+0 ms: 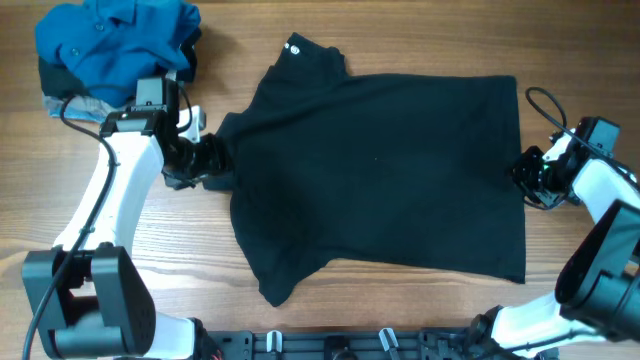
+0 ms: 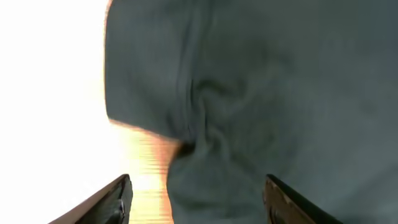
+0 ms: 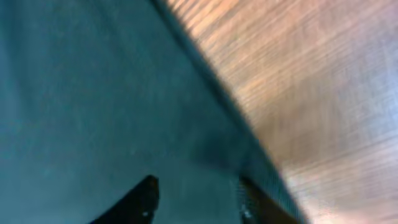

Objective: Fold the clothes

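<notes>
A: Overhead: black T-shirt [image 1: 380, 170] spread on tabletop [image 1: 400, 315]; left fingers [image 2: 111, 203] apart by the left sleeve, right fingers [image 3: 140, 202] apart over the right hem.
B: Pinch both edges squarely, lift evenly, avoid bunching.

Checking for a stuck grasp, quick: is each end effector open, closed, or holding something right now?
Left end effector: open, jaws apart at the black T-shirt sleeve.
Right end effector: open, jaws apart over its hem edge.
</notes>
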`<state>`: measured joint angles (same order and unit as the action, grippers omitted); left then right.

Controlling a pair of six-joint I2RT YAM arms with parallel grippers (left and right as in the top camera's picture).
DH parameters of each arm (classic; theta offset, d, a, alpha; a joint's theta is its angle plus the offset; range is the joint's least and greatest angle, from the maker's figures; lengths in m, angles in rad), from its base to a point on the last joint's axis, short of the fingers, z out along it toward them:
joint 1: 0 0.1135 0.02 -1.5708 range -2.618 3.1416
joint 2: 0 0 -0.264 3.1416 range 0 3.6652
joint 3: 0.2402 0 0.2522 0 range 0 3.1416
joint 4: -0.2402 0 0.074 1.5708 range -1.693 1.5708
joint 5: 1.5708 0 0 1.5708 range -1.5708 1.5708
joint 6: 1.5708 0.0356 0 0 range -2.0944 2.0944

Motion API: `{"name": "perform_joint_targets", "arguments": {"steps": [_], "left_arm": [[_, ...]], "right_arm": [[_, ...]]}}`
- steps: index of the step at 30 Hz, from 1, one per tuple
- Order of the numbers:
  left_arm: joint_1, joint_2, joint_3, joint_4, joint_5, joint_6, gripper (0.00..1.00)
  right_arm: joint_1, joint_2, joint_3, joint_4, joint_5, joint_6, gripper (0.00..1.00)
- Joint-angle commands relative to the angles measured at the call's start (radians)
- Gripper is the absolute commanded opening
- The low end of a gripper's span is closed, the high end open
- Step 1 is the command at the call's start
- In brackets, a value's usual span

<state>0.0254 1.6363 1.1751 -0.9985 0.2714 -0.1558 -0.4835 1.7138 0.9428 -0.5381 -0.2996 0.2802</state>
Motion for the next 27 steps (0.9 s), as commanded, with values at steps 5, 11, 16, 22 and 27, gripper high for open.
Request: {"name": "perform_joint_targets", "arguments": {"steps": [5,11,16,22,27], "left_arm": [[-0.071,0.000,-0.117,-0.103,0.065,-0.062,0.66],[-0.151,0.000,-0.256,-0.091,0.065,-0.209,0.67],[-0.171,0.000,-0.341,-0.083,0.069,-0.302,0.69],[-0.175,0.000,-0.422,0.039,0.078,-0.345,0.67],[-0.175,0.000,-0.434,0.135,0.060,-0.351,0.55]], "right_arm": [[-0.003,-0.266,0.022,-0.169,-0.060,0.045,0.57],[-0.003,-0.281,0.021,-0.325,-0.060,0.045,0.57],[-0.003,-0.281,0.020,-0.395,0.005,0.073,0.62],[-0.008,-0.275,-0.003,-0.444,0.152,0.094,0.77],[-0.045,-0.254,-0.005,-0.447,0.151,0.127,0.77]]}}
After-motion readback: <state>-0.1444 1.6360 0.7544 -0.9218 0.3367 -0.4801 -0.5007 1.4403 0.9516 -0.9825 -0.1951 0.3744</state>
